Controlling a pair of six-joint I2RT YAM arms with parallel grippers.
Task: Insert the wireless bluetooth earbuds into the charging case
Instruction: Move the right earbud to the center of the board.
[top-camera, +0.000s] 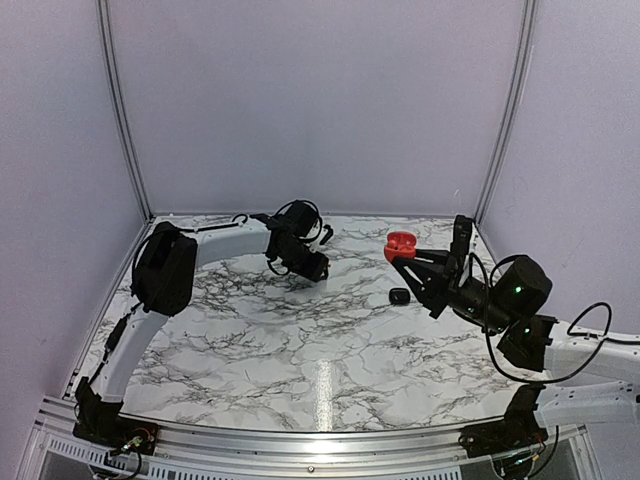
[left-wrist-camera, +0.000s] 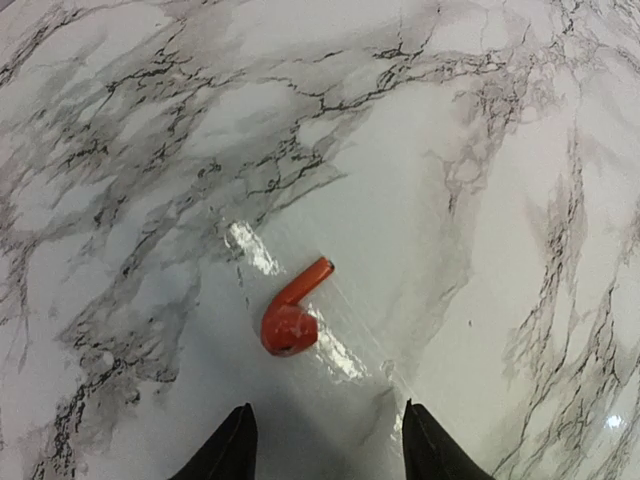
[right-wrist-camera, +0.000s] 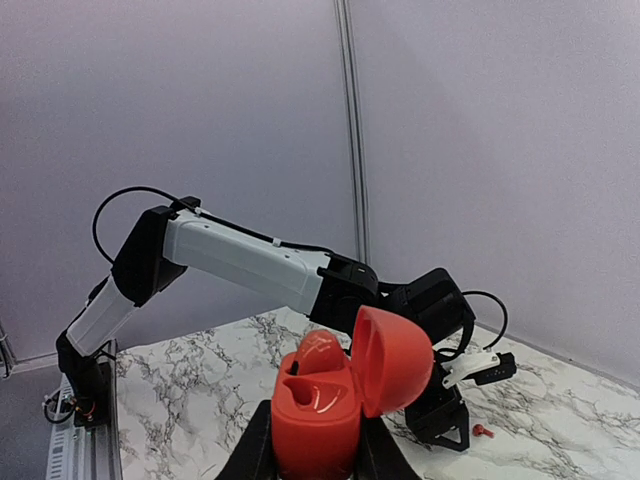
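Right fingers (right-wrist-camera: 318, 448) are clamping the open red case (right-wrist-camera: 315, 405), seated earbud (right-wrist-camera: 320, 352) apparently inside; left fingers (left-wrist-camera: 325, 440) are down at the worktop, part-open, empty, loose earbud (left-wrist-camera: 290, 318) lying at their twelve o'clock.

Left wrist view: left fingers (left-wrist-camera: 230, 450) cut off by bottom edge, only two dark tips showing.

Right wrist view:
- red case (right-wrist-camera: 318, 425) cut by bottom edge, covering most of right fingers (right-wrist-camera: 256, 455)
- contents of case wells unclear
- red earbud (right-wrist-camera: 484, 431) mere speck on worktop (right-wrist-camera: 200, 400), shape unreadable

Top view:
- red earbud not made out, lost beneath left gripper (top-camera: 316, 270) toward worktop's far edge
- small black item (top-camera: 400, 296) right of centre is a closed case
- right arm (top-camera: 590, 350) runs off picture's right edge
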